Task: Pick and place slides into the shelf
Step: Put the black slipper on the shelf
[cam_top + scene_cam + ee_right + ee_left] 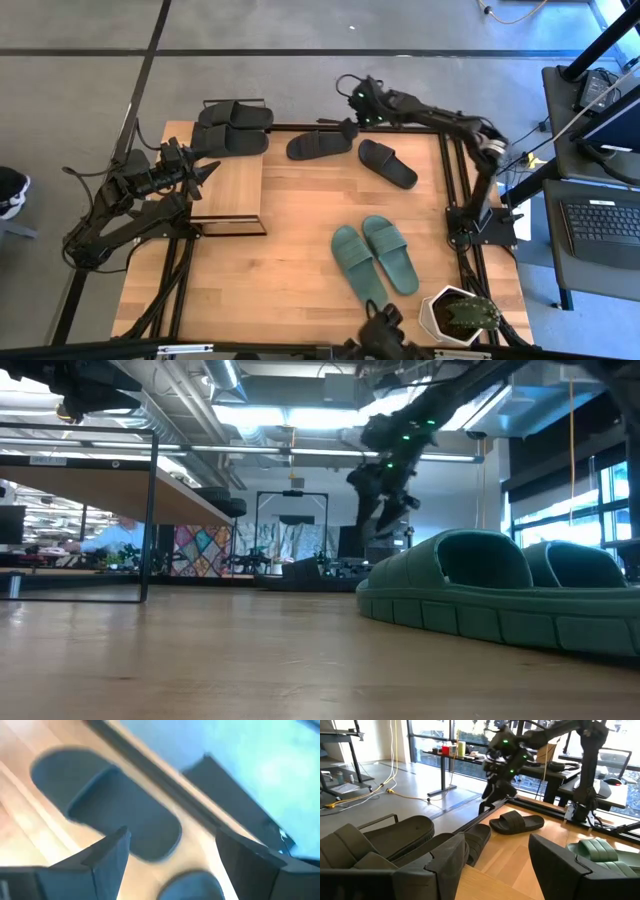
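1. Nearest edge of the counter (300,280): a potted plant (460,315) in a white pot stood at the near right corner.
2. Just beyond it, the teal-green pair of slides (375,258) lay side by side on the counter, touching along their inner edges, well apart from both hands.
3. Left side, mid-depth: the shelf (232,180), light wooden top board on a thin black frame, stood on the counter. One black pair of slides rested on the board's far end.
4. Left hand (208,170) sat at the left edge of the shelf board, fingers spread and released, grasping nothing.
5. On the shelf board's far end, the black pair of slides (235,128) lay side by side; in the left wrist view they showed just beyond that hand's fingers (445,862).
6. Far centre: a black slide (318,146) lay near the far rail, and a second black slide (388,163) lay apart to its right, angled.
7. Right hand (350,128) hovered over the far rail just beside the heel end of the first of those two slides, fingers spread wide, released, nothing between them. Right wrist view showed that slide (107,817) below its fingers (107,857).
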You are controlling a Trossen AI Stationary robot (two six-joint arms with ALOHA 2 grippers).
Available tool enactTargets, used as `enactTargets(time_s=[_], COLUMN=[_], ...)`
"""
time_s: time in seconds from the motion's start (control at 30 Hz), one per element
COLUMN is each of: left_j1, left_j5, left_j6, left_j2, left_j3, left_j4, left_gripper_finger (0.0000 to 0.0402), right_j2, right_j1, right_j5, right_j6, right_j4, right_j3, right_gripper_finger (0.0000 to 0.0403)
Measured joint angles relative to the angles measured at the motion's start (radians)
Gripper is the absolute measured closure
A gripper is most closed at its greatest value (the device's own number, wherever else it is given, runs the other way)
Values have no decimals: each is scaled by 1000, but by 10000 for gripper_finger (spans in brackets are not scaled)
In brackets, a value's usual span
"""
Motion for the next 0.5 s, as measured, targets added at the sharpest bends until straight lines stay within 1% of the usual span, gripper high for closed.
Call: enactTargets(time_s=[0.1,0.17,0.2,0.3,0.5], left_j1=[0,0,0,0,0], left_j5=[-1,-1,-2,-2,-2], left_j6=[0,0,0,0,0], left_j2=[0,0,0,0,0], left_j3=[0,0,0,0,0], left_j4=[1,1,1,1,2], left_gripper_finger=[189,189,189,189,189], right_j2=[-84,-104,-105,-105,-101], right_j1=[-14,-29,-34,-42,-40], right_j5=[-126,-209,-225,-231,-234], right_j6=[62,114,139,172,142], right_j4=[215,289,309,330,348], right_j3=[-161,-226,-249,-277,-277], right_gripper_finger=[109,109,109,109,109])
